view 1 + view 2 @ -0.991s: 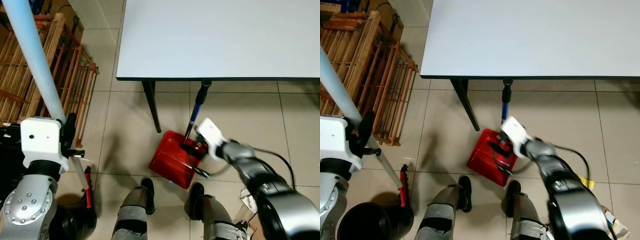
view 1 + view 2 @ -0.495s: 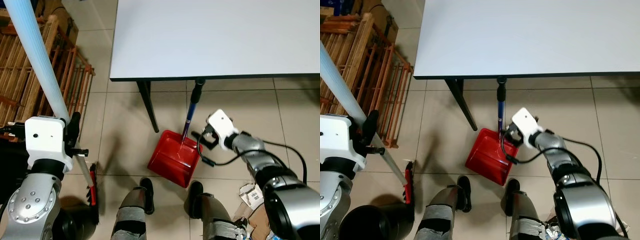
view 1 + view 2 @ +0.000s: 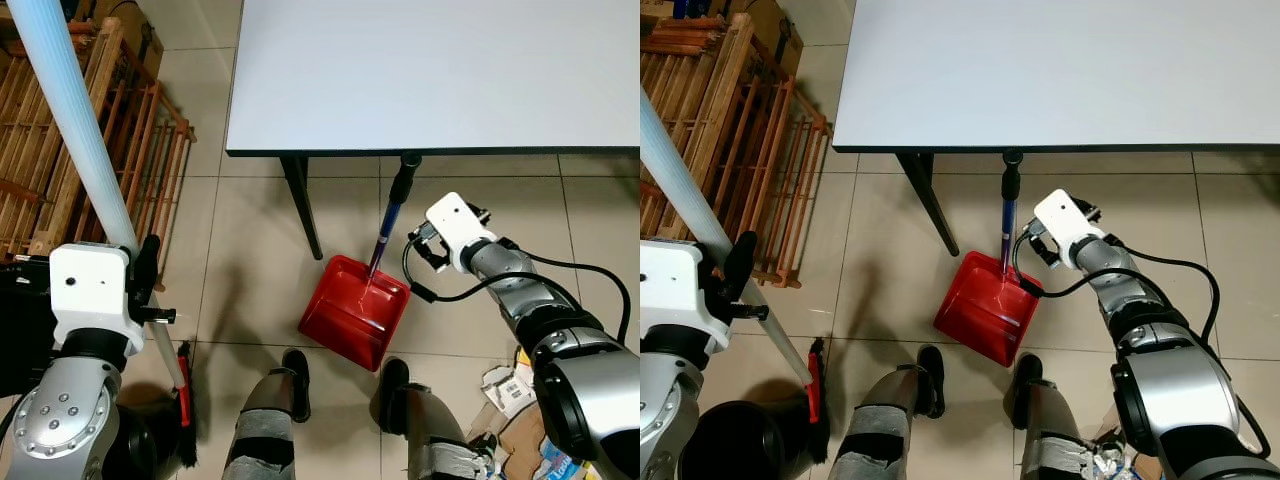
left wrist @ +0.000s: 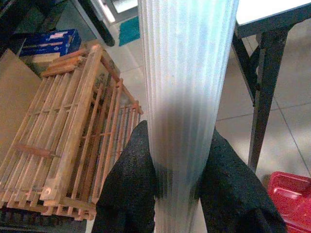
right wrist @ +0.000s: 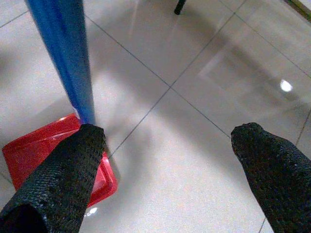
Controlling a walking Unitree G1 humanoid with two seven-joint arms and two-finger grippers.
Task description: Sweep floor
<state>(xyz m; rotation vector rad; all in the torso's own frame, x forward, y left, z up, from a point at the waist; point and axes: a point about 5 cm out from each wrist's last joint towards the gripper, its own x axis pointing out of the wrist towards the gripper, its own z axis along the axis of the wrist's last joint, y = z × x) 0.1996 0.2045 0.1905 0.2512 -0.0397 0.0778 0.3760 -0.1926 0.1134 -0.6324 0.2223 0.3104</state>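
My left gripper is shut on the pale ribbed broom pole, which slants down to a red and black broom head by my left foot. A red dustpan lies on the tiles in front of my feet. Its blue handle rises to a black grip that leans on the table edge. My right gripper stands open just right of that handle, well above the floor and touching nothing. One of its fingers is close beside the blue handle.
A white table with a black leg spans the far side. A wooden slatted rack stands at the left and a black bin by my left leg. Crumpled paper and cardboard lie at the lower right.
My right gripper has pulled back from the dustpan's handle, moving right and away from me. The dustpan stays where it was. The left arm still holds the broom.
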